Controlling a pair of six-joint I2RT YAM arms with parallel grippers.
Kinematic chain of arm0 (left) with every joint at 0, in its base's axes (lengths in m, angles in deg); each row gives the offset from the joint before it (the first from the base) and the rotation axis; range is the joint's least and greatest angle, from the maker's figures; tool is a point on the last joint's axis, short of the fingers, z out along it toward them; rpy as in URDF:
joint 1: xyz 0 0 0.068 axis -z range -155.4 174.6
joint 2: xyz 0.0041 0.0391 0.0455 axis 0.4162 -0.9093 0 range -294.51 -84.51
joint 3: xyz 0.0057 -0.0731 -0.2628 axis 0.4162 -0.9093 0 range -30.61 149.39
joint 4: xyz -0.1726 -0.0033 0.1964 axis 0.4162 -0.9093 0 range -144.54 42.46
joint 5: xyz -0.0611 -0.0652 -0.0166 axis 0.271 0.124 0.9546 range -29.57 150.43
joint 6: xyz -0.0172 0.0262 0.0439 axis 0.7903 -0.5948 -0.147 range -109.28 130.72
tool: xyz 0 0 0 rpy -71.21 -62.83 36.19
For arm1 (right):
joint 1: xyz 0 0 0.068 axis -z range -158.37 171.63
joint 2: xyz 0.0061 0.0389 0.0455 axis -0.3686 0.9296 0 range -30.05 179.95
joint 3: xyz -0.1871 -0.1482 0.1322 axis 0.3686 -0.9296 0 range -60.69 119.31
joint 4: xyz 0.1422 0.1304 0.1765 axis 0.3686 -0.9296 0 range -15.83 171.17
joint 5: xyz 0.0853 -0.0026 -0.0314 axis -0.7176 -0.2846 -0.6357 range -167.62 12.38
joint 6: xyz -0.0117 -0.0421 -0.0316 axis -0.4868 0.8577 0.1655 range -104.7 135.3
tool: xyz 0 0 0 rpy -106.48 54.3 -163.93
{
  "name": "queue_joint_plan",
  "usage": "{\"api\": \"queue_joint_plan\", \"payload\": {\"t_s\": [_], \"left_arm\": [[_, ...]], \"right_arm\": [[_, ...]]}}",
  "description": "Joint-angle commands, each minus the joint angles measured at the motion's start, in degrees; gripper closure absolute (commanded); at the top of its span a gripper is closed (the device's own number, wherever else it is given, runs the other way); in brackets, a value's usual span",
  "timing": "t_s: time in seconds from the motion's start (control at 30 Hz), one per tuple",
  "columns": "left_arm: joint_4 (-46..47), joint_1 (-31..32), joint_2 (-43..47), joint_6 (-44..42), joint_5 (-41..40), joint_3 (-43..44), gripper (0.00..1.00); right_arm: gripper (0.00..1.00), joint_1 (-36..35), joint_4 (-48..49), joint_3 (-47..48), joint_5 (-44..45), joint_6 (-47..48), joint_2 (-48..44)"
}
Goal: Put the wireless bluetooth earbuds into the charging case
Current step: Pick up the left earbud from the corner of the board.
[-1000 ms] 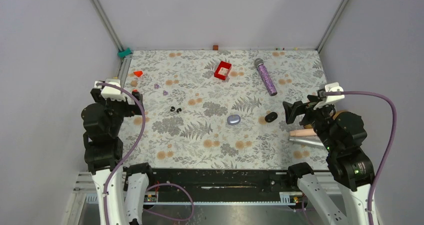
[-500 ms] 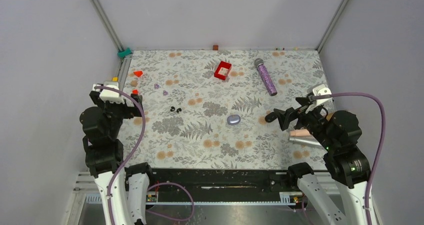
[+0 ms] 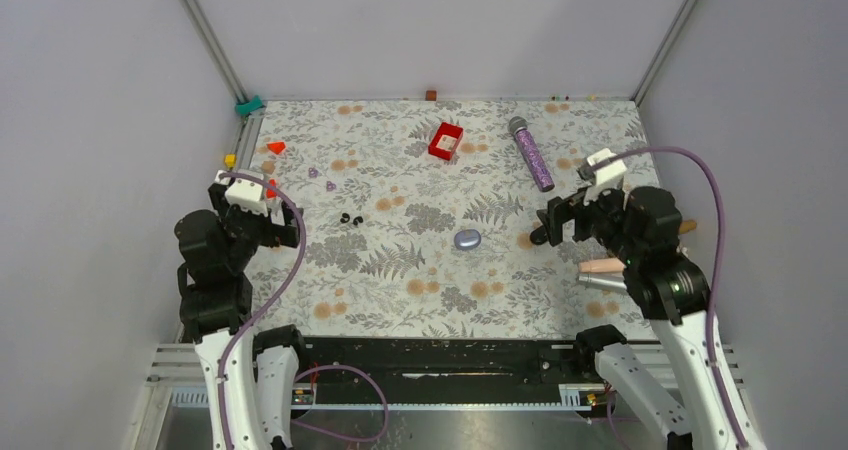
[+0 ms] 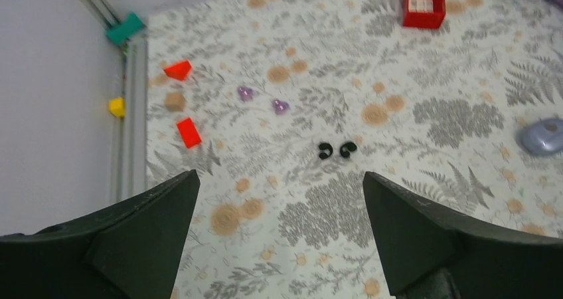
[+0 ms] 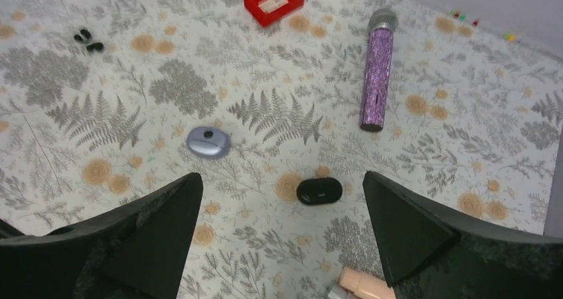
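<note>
Wireless bluetooth earbuds (image 3: 349, 218), 2 tiny glossy black rounded buds, lie side by side, almost touching, on the floral-print tablecloth (image 3: 420, 290), left of the table's middle. Neither bud is held or touched. Charging case (image 3: 467, 239), a small smooth black oval, sits right of the centre of the cloth, to the right of the buds and well apart from them; its lid looks shut. Left gripper (image 4: 280, 179) hangs over the left side of the table with jaws spread wide and nothing between them; in its wrist view the 2 buds sit out ahead, between the 2 black fingers (image 4: 153, 226). Right gripper (image 5: 282, 178) hangs over the right side, jaws also spread wide and empty; its wrist view shows a lavender-grey oval object ahead on the left and the black case just right of it, apart from it. Long purple glitter microphone (image 3: 530, 153) lies at the far right. Small red open box (image 3: 445, 140) sits far centre. Red wedge (image 3: 276, 147), red block (image 4: 188, 131), tan cube (image 4: 174, 101), 2 small purple pieces (image 4: 245, 94) and a yellow cube (image 3: 230, 159) cluster far left. Peach cylinder (image 3: 605, 265) and silver cylinder (image 3: 610, 282) lie beside the right arm.
</note>
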Motion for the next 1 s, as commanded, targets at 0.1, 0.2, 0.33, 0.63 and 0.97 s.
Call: {"api": "queue_joint_plan", "payload": {"t_s": [0.1,0.2,0.33,0.63,0.97], "left_arm": [[0.62,-0.26,-2.66,-1.65,7.05,-1.84,0.01],[0.58,-0.27,-2.38,-1.96,7.28,-2.45,0.01],[0.47,-0.31,-1.94,-1.86,7.56,-2.53,0.01],[0.51,-0.34,-0.44,-2.15,8.02,-3.19,0.01],[0.42,-1.04,-0.1,-2.19,9.0,-3.46,0.02]], "right_arm": [[0.01,-0.22,-7.71,6.33,5.46,7.72,17.34],[0.01,-0.22,-7.84,5.6,7.81,8.17,22.05],[0.0,-0.22,-7.17,3.9,7.33,6.95,25.29],[0.03,-0.22,-6.48,3.15,5.4,4.16,31.21],[0.13,-0.96,-6.13,7.1,0.26,2.86,36.86]]}}
